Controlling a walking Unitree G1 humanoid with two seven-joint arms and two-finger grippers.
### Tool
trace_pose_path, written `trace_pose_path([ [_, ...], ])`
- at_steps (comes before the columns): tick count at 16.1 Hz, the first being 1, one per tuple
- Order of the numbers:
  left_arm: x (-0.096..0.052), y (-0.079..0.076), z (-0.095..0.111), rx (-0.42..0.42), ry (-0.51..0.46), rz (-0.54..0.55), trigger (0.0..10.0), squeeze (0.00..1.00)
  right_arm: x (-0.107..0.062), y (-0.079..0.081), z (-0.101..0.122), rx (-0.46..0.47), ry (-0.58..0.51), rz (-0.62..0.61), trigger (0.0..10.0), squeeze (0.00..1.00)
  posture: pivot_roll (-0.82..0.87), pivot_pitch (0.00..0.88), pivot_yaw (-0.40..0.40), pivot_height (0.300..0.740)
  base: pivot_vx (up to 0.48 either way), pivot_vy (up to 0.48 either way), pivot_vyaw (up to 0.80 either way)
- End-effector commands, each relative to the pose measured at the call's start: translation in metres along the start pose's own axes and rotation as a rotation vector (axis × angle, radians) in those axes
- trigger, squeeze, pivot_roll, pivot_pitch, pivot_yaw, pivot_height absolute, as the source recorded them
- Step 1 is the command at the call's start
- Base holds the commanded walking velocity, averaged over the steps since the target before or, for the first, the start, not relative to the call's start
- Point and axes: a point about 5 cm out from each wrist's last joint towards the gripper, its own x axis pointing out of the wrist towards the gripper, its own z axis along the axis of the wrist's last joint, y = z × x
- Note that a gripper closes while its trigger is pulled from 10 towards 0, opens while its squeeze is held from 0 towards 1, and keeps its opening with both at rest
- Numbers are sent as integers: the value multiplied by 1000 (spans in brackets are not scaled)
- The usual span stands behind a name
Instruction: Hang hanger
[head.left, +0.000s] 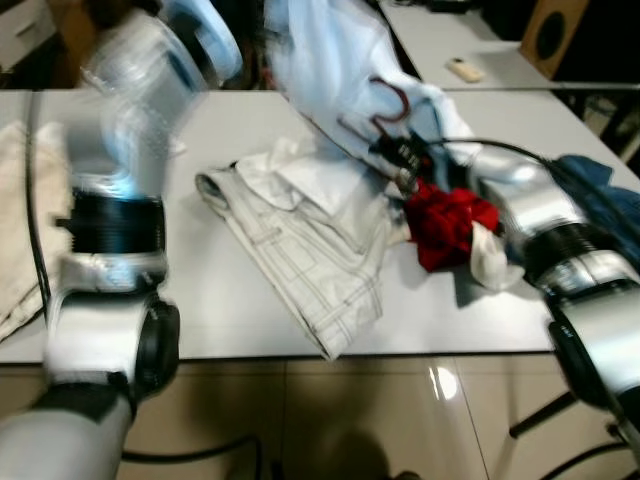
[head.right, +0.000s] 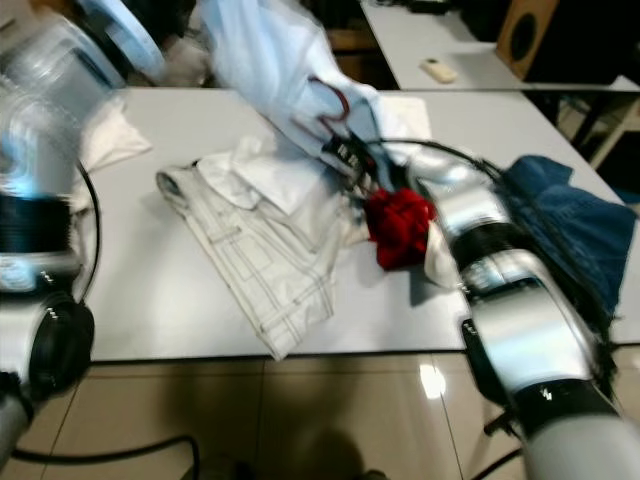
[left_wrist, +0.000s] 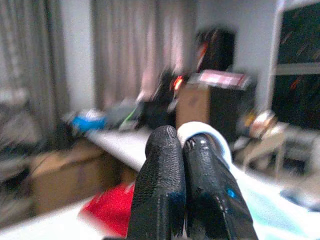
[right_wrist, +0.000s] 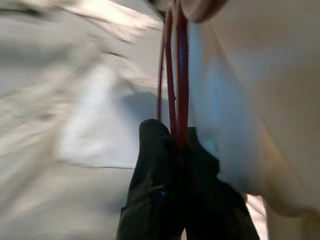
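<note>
The counter (head.left: 250, 320) carries checked trousers (head.left: 300, 250) at 6 o'clock and a red cloth (head.left: 450, 225) at 3. The white shirt (head.left: 320, 60) drapes over the dark-red hanger (head.left: 392, 105) — lift slowly, keeping fabric clear. The right gripper (right_wrist: 177, 150) has its jaws clenched on the hanger; the left gripper (left_wrist: 185, 150) is raised, jaws pressed together.

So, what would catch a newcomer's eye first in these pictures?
Probably the bright red crumpled cloth on the white table, beside the right arm. Just behind it, the right claw is shut on a dark red wire hanger inside a pale blue-white shirt lifted above the table.
</note>
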Motion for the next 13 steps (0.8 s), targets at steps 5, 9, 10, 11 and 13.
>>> trace_pose_path([
  [5, -4, 34, -41, 112, 92, 237, 10000, 0, -49, 24, -4, -17, -24, 264, 10000, 0, 12, 0, 68, 740, 0, 0, 0],
  [9, -33, 66, -98, 140, 281, 406, 10000, 0, -92, 32, 14, 32, 2, 385, 10000, 0, -5, 0, 83, 740, 0, 0, 0],
  [10, -39, 59, -117, 122, 344, 333, 10000, 0, -107, 32, 20, 51, -2, 396, 10000, 0, -5, 0, 81, 740, 0, 0, 0],
  [11, -46, 52, -131, 92, 385, 251, 10000, 0, -119, 29, 27, 71, -28, 373, 10000, 0, -4, 0, 77, 740, 0, 0, 0],
  [13, -58, 40, -150, 63, 429, 94, 10000, 0, -135, 21, 36, 110, -86, 258, 10000, 0, -10, 0, 81, 740, 0, 0, 0],
])
